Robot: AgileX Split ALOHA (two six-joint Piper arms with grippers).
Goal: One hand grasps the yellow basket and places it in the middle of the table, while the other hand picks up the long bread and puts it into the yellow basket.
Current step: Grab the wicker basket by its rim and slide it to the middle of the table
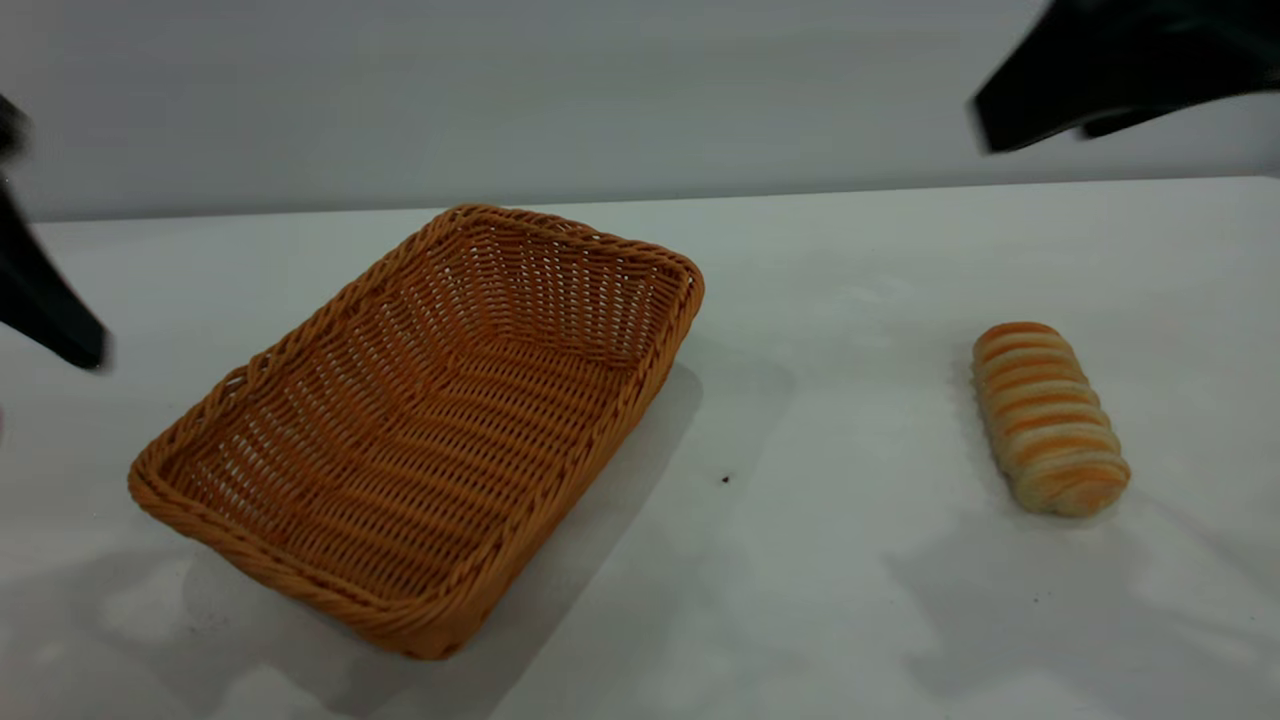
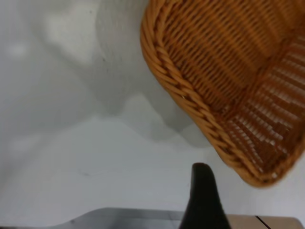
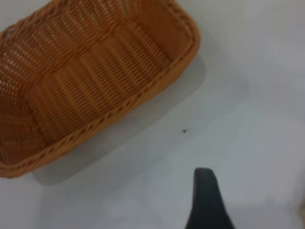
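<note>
Yellow basket (image 1: 420, 420): shallow woven wicker, orange-tan, braided rim; empty, upright, set diagonally at 9 o'clock of table centre.
Long bread (image 1: 1048, 417): oblong striped roll, flat on table, at 3 o'clock, well apart from basket.

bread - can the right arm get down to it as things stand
Probably yes. The bread lies alone on open table, well apart from the basket, and the right arm hangs above that side with nothing between them.
</note>
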